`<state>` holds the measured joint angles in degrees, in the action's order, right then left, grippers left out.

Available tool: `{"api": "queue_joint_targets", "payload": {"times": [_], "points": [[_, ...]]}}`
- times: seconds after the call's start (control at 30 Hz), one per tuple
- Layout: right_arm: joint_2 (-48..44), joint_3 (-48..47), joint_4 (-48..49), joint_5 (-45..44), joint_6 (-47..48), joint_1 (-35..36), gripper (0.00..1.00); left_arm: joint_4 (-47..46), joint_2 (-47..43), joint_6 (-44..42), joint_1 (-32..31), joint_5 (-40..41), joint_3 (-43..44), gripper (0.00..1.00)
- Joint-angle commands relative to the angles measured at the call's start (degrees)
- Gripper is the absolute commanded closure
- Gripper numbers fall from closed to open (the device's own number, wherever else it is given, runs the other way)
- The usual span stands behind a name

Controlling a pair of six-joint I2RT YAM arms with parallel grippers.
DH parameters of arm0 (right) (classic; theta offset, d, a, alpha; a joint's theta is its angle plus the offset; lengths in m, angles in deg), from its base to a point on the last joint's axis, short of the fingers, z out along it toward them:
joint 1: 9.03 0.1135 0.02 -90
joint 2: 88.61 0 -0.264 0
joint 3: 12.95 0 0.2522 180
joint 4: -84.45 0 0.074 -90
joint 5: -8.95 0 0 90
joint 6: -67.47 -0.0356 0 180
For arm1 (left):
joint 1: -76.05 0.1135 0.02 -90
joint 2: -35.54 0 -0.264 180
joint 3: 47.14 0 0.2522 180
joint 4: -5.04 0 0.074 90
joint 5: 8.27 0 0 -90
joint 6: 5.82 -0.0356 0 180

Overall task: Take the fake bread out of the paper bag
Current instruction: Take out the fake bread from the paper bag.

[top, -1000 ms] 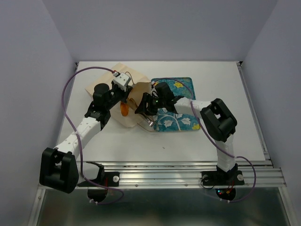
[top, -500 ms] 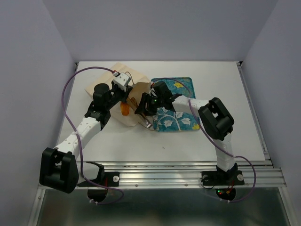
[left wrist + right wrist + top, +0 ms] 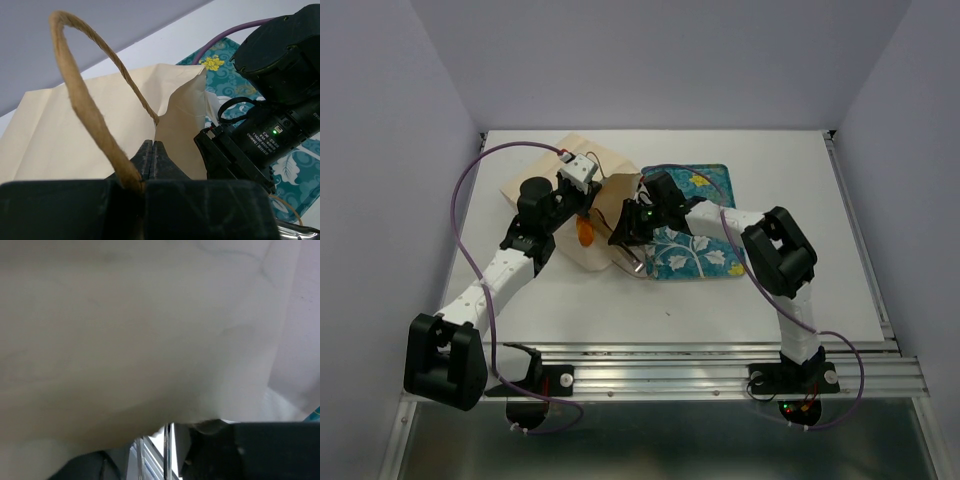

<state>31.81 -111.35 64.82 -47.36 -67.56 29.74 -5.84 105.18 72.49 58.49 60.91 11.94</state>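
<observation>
The pale tan paper bag (image 3: 545, 162) lies on its side at the back left, its mouth turned toward the tray. My left gripper (image 3: 588, 205) is shut at the bag's upper rim (image 3: 75, 125), with the brown loop handle (image 3: 80, 95) arching over its fingers (image 3: 152, 150). A glossy orange piece of fake bread (image 3: 584, 233) shows in the bag's mouth. My right gripper (image 3: 617, 238) reaches into that mouth from the right. In the right wrist view the bag's paper (image 3: 125, 330) fills the frame and hides the fingertips, so whether they grip the bread cannot be told.
A teal floral tray (image 3: 705, 255) lies right of the bag, under the right forearm, and its edge (image 3: 295, 170) also shows in the left wrist view. The purple cable (image 3: 470, 190) of the left arm loops over the table's left side.
The right gripper has pushed a little further left into the bag's mouth. The left gripper and the bag's rim have stayed put.
</observation>
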Motion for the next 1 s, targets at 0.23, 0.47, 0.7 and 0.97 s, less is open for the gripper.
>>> {"api": "queue_joint_targets", "payload": {"times": [0.23,0.47,0.7,0.97], "points": [[-2.73,-1.67,1.47,0.06,3.28,0.79,0.8,-6.47,-2.32,0.87,-0.54,0.78,-0.58,1.0],[-9.06,2.37,1.56,-3.02,6.98,0.79,0.99,-6.73,-2.32,1.13,-0.54,2.89,-1.02,1.0],[-15.65,7.73,2.79,-4.51,8.21,-0.79,0.99,-7.0,-2.5,1.14,-0.54,4.12,-1.2,1.0],[-21.71,12.21,2.7,-4.69,9.62,-2.02,0.99,-7.17,-2.24,1.66,-0.54,5.0,-1.11,1.0]]}}
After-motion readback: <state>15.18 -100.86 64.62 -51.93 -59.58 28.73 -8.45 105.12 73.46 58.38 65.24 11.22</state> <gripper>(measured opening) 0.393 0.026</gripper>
